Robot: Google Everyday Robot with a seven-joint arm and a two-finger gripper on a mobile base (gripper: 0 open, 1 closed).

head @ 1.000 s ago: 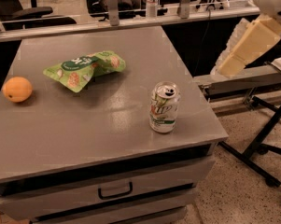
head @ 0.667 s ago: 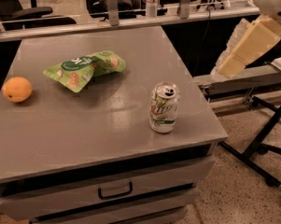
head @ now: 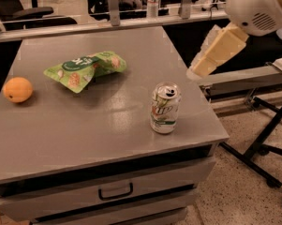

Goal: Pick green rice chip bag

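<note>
Crinkled green rice chip bag [head: 86,69] lies flat on table [head: 107,125]; tool [head: 199,70] well apart, off-table.

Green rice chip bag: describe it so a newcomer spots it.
On the gray drawer table, with the gripper beyond its right edge, look toward the far left. The green rice chip bag is the only flat, crinkled thing there: the orange is round, the soda can upright.
</note>
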